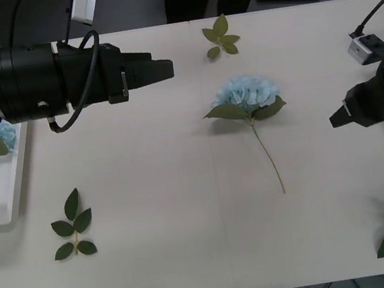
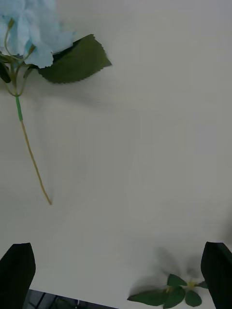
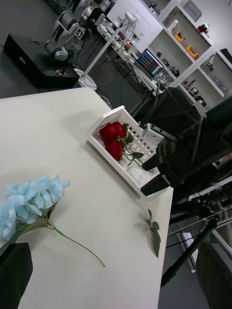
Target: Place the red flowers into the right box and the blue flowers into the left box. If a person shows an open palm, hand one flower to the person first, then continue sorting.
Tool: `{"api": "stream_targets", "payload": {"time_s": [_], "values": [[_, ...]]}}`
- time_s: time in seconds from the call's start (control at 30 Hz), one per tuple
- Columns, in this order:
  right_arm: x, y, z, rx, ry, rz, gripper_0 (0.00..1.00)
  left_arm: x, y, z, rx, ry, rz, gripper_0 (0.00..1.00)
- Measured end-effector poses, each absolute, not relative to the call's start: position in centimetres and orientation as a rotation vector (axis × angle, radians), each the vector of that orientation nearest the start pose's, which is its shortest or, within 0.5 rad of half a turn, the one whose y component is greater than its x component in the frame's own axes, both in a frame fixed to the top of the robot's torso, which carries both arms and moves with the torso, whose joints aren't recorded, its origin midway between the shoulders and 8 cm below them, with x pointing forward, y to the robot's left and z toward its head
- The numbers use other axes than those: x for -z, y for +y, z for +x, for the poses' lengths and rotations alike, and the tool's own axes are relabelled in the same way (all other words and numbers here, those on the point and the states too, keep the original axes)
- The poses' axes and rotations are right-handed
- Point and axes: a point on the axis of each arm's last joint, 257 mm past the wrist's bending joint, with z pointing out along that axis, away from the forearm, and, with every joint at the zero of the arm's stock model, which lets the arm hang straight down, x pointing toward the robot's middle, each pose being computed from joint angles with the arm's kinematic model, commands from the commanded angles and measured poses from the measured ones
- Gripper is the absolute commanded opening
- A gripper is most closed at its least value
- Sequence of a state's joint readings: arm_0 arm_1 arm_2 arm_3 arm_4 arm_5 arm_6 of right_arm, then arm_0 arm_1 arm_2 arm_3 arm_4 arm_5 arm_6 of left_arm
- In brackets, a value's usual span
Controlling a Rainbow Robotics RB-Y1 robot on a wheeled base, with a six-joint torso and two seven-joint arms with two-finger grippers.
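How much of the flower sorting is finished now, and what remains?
Done: red flowers lie in the right box; one blue flower is in the left box. Neither pincer, left or right, holds anything. Left: one blue flower mid-table.

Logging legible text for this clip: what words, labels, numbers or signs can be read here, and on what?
No readable text.
Monitor in the room behind: coloured screen content, too small to read.
Shelf items: any labels too small to read.
Table, blue flower, right box: no markings seen.
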State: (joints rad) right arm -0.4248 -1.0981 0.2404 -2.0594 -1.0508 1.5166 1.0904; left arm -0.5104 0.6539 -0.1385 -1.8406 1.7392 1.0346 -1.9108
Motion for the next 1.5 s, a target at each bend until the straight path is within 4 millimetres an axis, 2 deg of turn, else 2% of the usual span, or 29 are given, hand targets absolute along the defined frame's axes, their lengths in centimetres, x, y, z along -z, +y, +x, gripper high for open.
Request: {"api": "stream_targets", "payload": {"time_s": [0.17,0.27,0.87,1.03,1.23,1.5], "values": [[17.9,-26.1,43.4,-0.037,2.640,-0.353,1.00,1.9,3.4,43.9,1.178,1.726,0.815,0.98],[18.7,-25.0,43.7,-0.026,2.642,-0.321,1.00,1.9,3.4,43.9,1.178,1.726,0.815,0.98],[23.9,-20.9,45.0,0.031,2.632,-0.378,1.00,1.9,3.4,43.9,1.181,1.725,0.814,0.98],[24.8,-19.0,45.4,0.005,2.625,-0.389,1.00,1.9,3.4,43.9,1.181,1.725,0.814,0.98],[25.7,-17.6,46.0,-0.009,2.626,-0.362,1.00,1.9,3.4,43.9,1.181,1.725,0.814,0.98],[27.5,-15.7,48.4,-0.008,2.611,-0.334,1.00,1.9,3.4,43.8,1.181,1.725,0.814,0.98]]}}
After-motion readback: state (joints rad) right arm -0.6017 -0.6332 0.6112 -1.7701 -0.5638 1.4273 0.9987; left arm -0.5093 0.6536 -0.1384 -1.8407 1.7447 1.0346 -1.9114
